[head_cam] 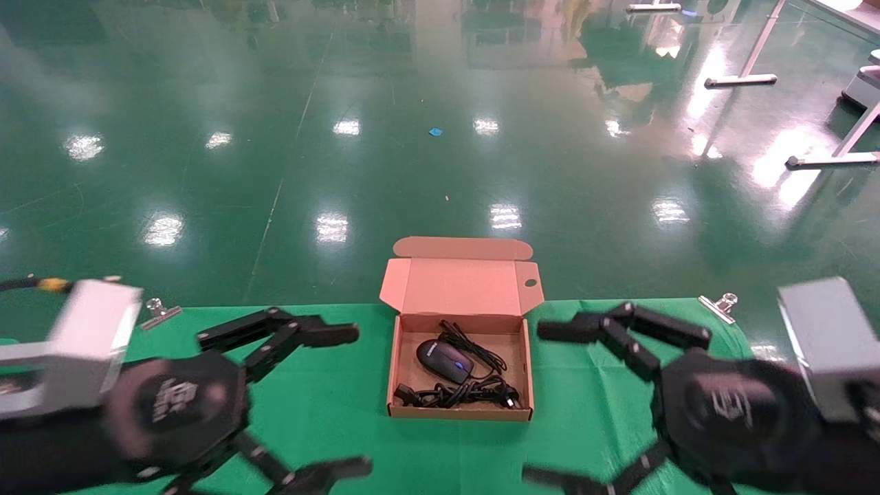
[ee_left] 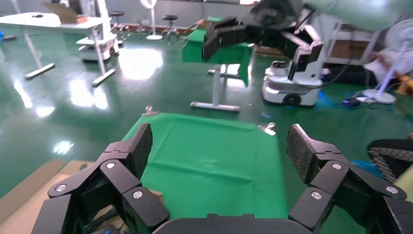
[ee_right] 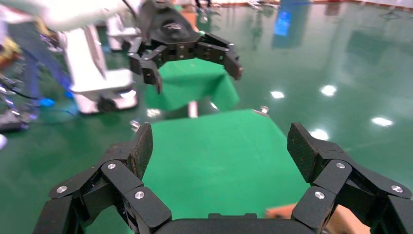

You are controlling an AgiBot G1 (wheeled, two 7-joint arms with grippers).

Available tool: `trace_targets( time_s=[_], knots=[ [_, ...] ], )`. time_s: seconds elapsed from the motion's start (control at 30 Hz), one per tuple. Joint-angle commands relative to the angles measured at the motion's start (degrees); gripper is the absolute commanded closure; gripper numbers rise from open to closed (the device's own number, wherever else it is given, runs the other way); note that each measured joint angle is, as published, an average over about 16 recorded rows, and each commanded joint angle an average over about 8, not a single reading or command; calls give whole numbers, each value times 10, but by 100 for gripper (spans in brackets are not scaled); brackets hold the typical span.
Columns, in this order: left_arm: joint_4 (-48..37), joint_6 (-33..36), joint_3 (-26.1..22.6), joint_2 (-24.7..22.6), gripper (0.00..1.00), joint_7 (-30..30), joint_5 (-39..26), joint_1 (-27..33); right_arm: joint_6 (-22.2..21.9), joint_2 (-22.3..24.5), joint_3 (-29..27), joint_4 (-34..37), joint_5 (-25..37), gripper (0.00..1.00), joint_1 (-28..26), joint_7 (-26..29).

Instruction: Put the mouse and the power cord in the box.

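My two arms hover either side of the box (head_cam: 459, 364) on the green-draped surface (head_cam: 330, 405), the left gripper (head_cam: 350, 401) and the right gripper (head_cam: 540, 402) both with fingers spread wide and holding nothing. Inside the shallow brown cardboard mailer, lid hinged back, lie the mouse (head_cam: 444, 359), a smooth glossy black shell, and the power cord (head_cam: 457, 394), a thick black cable bundled along the box's near wall with its plug at the left end. Both items look to be in place already. I judge the cord limp and springy, best taken across the whole bundle; the mouse is light, hard and slippery, best pinched across its flanks.
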State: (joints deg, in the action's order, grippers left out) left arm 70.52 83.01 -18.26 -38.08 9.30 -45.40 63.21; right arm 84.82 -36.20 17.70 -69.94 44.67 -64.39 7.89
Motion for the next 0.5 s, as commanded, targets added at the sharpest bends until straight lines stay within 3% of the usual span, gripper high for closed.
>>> trace_targets(
  time_s=[0.03,0.3,0.5],
  knots=[
    [14,13,11,14,0,7,17,-8,5,7,-9,-20,-15,0,15,16],
    [44,39,33,44,0,19,52,-24,11,14,-23,-57,-43,0,43,36],
    [40,35,29,40,0,17,47,-22,10,14,-21,-50,-39,0,39,33]
  ],
)
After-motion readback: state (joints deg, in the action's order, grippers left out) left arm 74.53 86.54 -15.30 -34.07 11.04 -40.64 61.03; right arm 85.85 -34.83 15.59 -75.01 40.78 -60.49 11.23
